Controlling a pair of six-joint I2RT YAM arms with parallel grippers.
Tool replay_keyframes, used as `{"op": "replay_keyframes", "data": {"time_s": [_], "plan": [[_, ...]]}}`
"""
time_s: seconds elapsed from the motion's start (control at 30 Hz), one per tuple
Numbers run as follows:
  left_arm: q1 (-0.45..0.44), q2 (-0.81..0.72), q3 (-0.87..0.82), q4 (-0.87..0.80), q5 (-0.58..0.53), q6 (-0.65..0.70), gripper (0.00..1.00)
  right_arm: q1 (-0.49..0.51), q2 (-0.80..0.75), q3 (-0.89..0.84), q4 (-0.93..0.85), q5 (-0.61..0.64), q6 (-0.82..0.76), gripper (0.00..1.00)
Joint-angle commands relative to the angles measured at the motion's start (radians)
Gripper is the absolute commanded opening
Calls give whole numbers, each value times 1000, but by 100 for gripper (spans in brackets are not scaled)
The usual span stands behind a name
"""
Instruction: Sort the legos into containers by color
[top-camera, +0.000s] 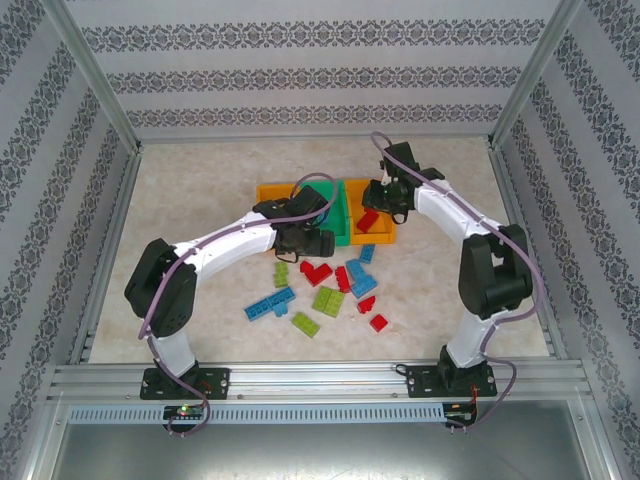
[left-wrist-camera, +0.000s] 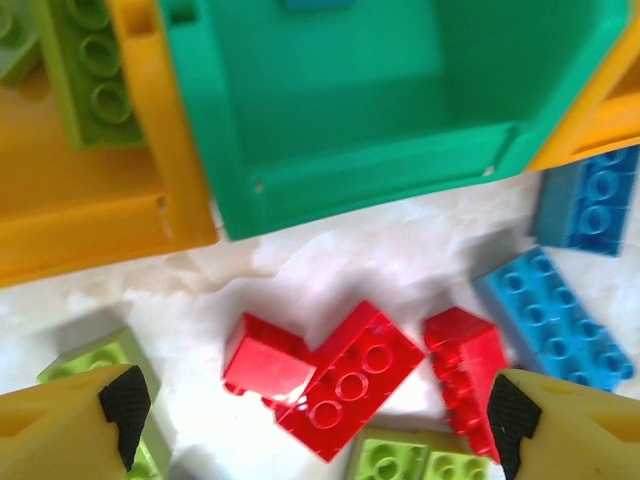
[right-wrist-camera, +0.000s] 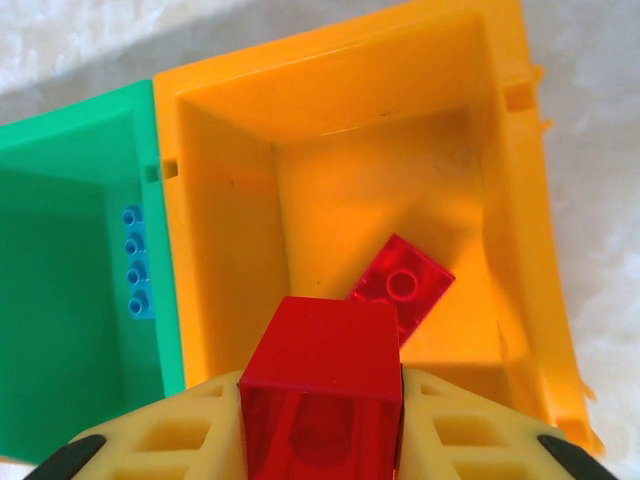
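Above the right orange bin (right-wrist-camera: 520, 200), a red brick (right-wrist-camera: 322, 345) was pinched between the fingers of the right gripper (right-wrist-camera: 320, 435), the jaws drawn in narrowly against its two sides. The step in hand was judged to be the drop. It would be done well if the brick were kept over the middle of the bin, clear of the wall shared with the green bin (right-wrist-camera: 70, 200). The jaws should be parted only a little, so that the brick fell beside the second red brick (right-wrist-camera: 405, 285) lying at an angle on the bin floor rather than striking the rim. In the green bin a blue brick (right-wrist-camera: 137, 262) was seen near the middle of the floor. The left gripper (left-wrist-camera: 320, 405) was spread wide and nothing was held in it. It was poised over two touching red bricks on the table (left-wrist-camera: 400, 250), just in front of the green bin, with both pads apart from the bricks' sides. A light green brick (left-wrist-camera: 95, 80) was seen in the left orange bin (left-wrist-camera: 100, 220). The loose legos (top-camera: 327, 300), red, blue and light green, were scattered on the table near the bins.
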Motion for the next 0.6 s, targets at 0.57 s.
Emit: {"op": "replay_keyframes", "data": {"time_s": [0.57], "plan": [[11,-213,-292,-20,-45,12,90,-1,75,65,-1,-37,-32,61]]}}
